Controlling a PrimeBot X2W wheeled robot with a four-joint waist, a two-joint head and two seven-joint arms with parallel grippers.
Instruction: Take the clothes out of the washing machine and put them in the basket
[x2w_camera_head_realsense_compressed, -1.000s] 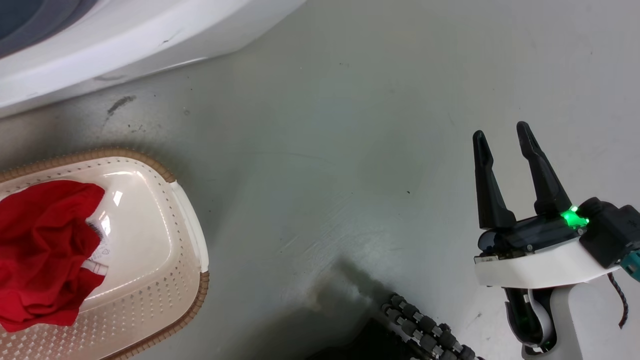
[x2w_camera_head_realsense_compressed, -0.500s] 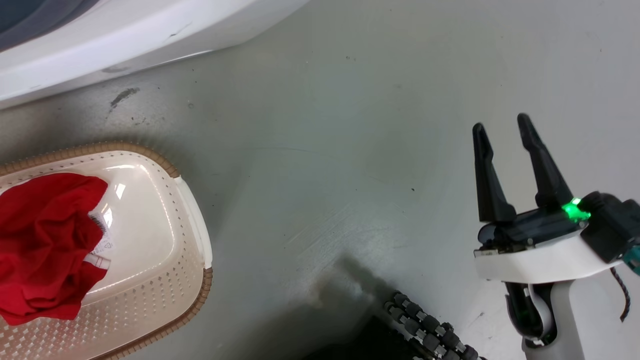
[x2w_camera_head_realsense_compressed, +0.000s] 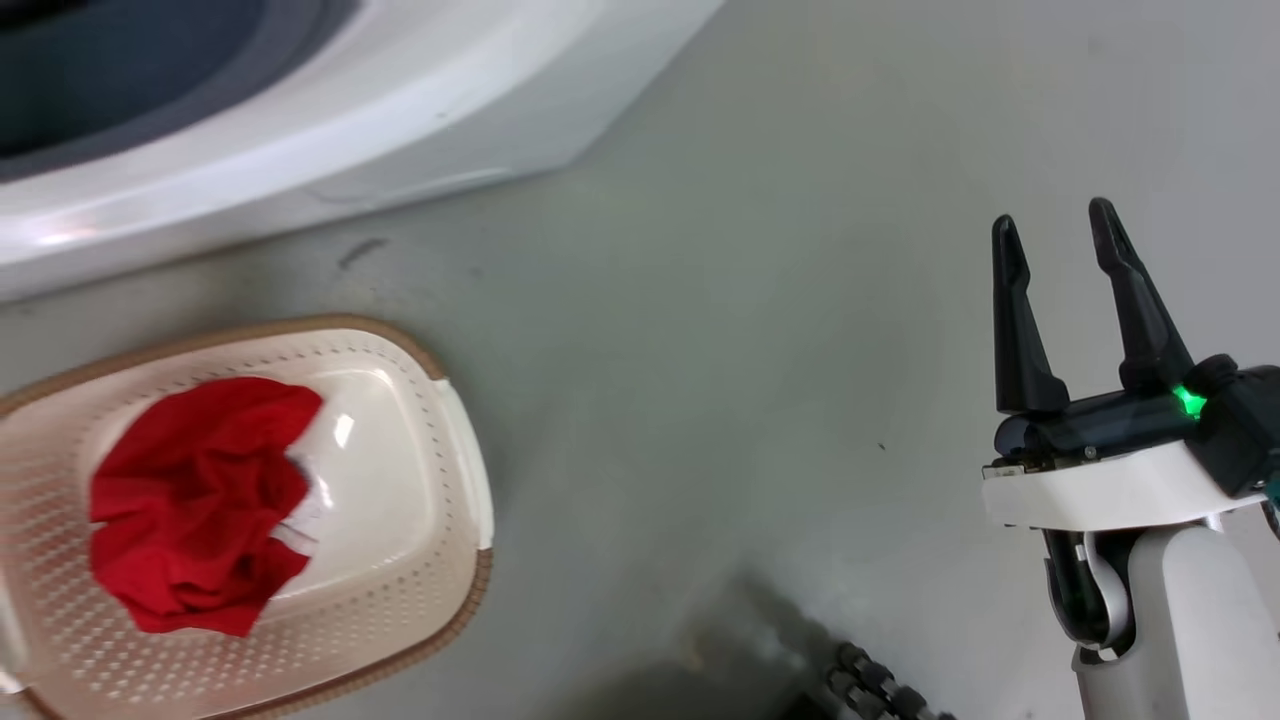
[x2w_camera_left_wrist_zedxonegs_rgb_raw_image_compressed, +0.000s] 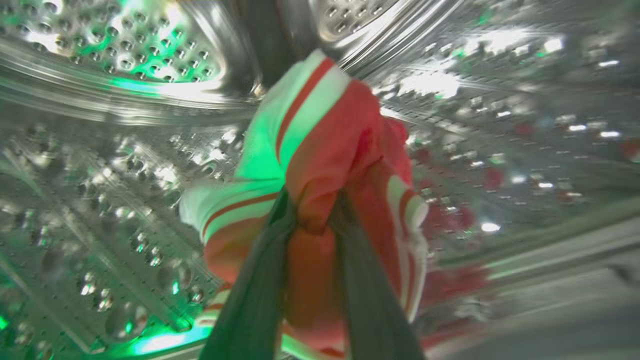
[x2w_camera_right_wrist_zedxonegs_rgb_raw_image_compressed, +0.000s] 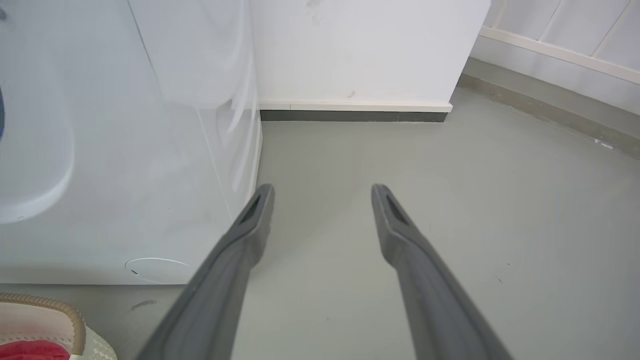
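Two red garments lie apart. The striped garment (x2w_camera_left_wrist_zedxonegs_rgb_raw_image_compressed: 320, 150), red with white bands, is pinched between the dark fingers (x2w_camera_left_wrist_zedxonegs_rgb_raw_image_compressed: 260, 290) of the left claw (x2w_camera_left_wrist_zedxonegs_rgb_raw_image_compressed: 312, 200) inside the shiny perforated drum (x2w_camera_left_wrist_zedxonegs_rgb_raw_image_compressed: 100, 150) of the washing machine (x2w_camera_head_realsense_compressed: 420, 110). A fold of cloth is bunched between the fingertips and the rest spreads around them, tinged green. Whether the cloth touches the drum wall cannot be told.

The plain red garment (x2w_camera_head_realsense_compressed: 200, 500) sits crumpled in the basket (x2w_camera_head_realsense_compressed: 455, 620), toward its left half in the head view, with a white label (x2w_camera_head_realsense_compressed: 310, 495) at its right edge. The basket stands on the grey floor (x2w_camera_head_realsense_compressed: 700, 350) just in front of the washing machine, whose white front and dark grey porthole (x2w_camera_head_realsense_compressed: 230, 80) cross the upper left of that view.

The right claw (x2w_camera_head_realsense_compressed: 1052, 215) hovers well to the right of the basket over the floor, its two fingers spread with nothing between them and a green light (x2w_camera_head_realsense_compressed: 1188, 400) glowing at its wrist. In the right wrist view it points along the floor beside the machine's white side, toward a white wall (x2w_camera_right_wrist_zedxonegs_rgb_raw_image_compressed: 360, 50) with a dark skirting strip (x2w_camera_right_wrist_zedxonegs_rgb_raw_image_compressed: 350, 116). A corner of the basket's brown rim shows at lower left.
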